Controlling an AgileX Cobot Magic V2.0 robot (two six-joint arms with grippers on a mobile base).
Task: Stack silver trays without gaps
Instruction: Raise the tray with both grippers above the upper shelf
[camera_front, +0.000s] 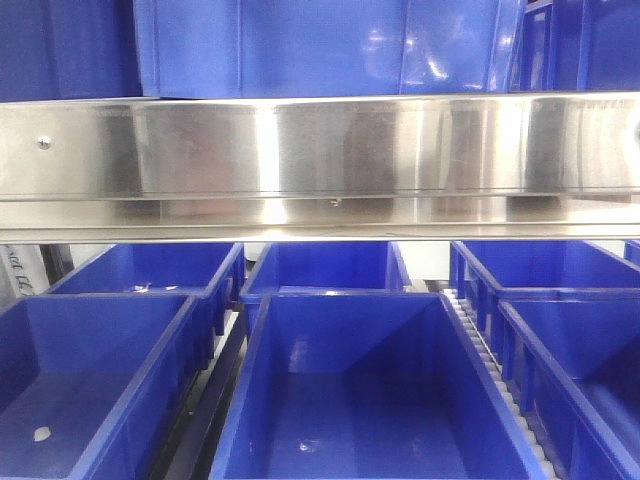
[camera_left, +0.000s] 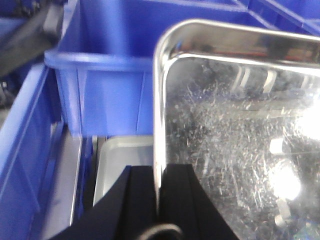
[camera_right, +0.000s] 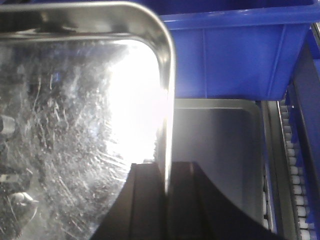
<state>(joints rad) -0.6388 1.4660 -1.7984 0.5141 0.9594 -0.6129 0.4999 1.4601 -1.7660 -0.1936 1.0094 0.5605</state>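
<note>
Glare whites out the silver tray (camera_right: 85, 125) at centre, right wrist view; smaller hotspot at four o'clock, left wrist view. The shelf rail (camera_front: 320, 150) gleams; everything is slightly soft.

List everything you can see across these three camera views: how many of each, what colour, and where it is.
held silver tray: one, shiny scratched steel, raised between the two grippers
lower silver tray: one, duller silver, lying below the held silver tray, next to a blue bin
blue bins: at least six, blue, in rows under the shelf rail; more above it
shelf rail: one, brushed steel, across the front view
roller strip: one, white, between the centre and right bins
left gripper: one, black, jaws shut on the held silver tray's rim
right gripper: one, black, jaws shut on the opposite rim
</note>
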